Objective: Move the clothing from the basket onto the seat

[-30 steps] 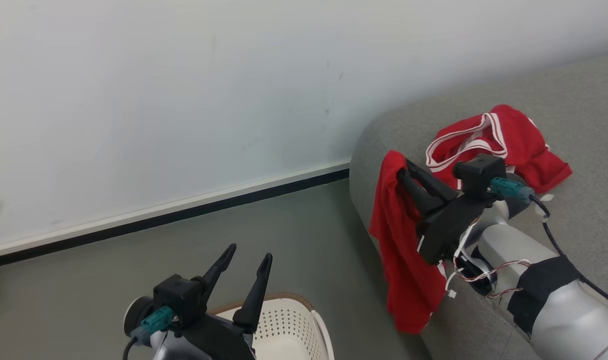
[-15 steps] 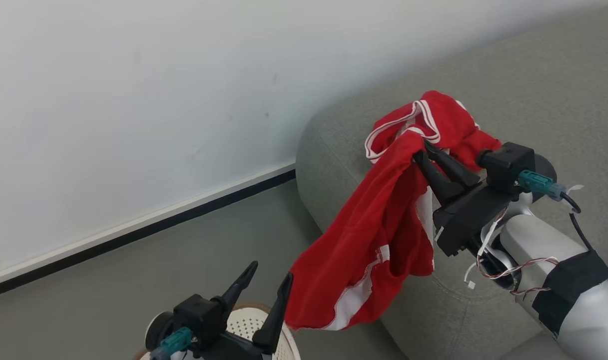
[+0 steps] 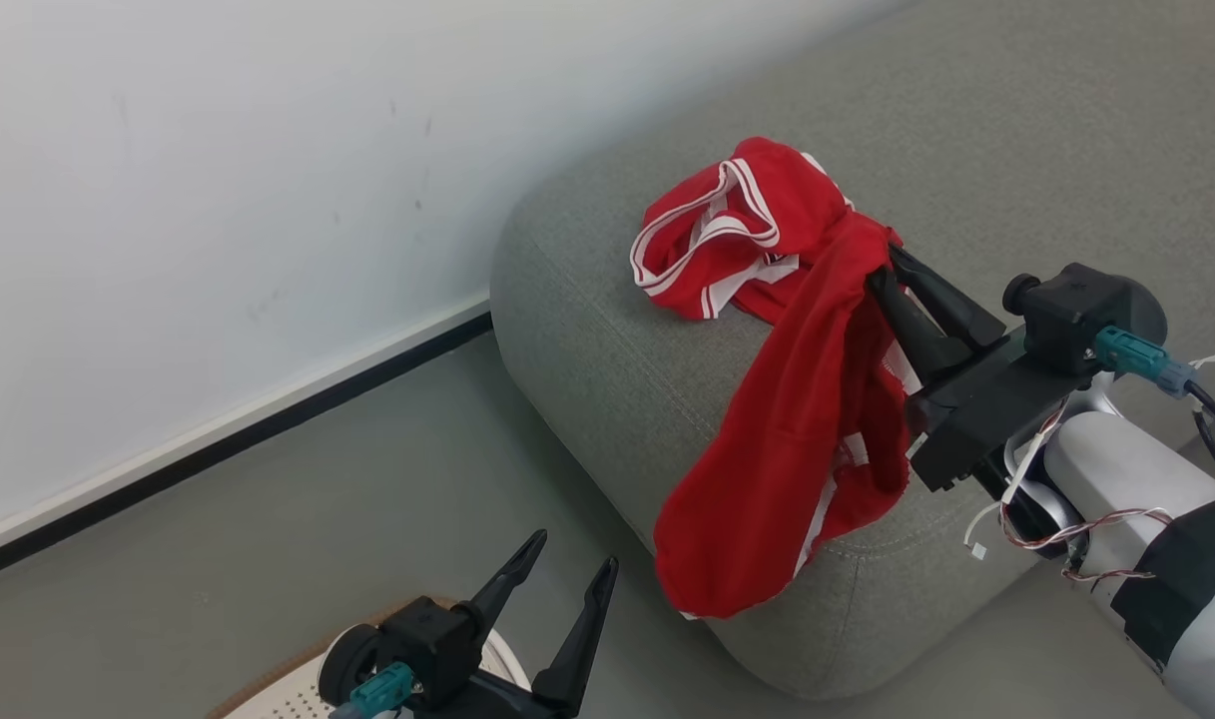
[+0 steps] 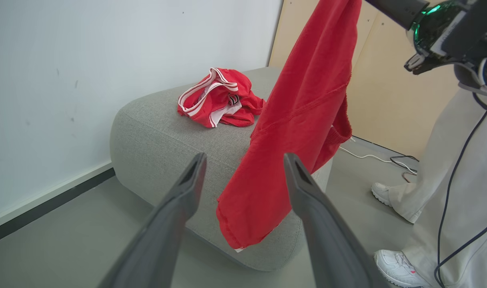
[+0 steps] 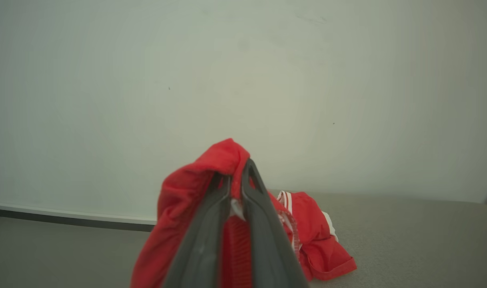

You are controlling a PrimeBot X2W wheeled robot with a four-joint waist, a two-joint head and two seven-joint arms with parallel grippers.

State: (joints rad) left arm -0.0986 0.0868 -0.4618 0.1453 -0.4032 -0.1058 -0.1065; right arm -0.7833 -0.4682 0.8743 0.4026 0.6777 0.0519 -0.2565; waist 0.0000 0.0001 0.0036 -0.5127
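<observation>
One red garment [image 3: 737,200] is lying on the grey seat [image 3: 587,330], while the right jaws are gripping the second red garment [image 3: 797,429], dangling it over the seat's near edge, awaiting release; the left jaws are standing open, empty.

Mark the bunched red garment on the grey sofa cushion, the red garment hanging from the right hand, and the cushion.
Bunched bright-red thin-fabric garment [image 3: 742,225]: head view, its crumpled middle.
Hanging bright-red thin-fabric garment [image 3: 802,429]: head view, mid-drape.
Large grey fabric sofa cushion [image 3: 607,325]: head view, bare top surface.
</observation>
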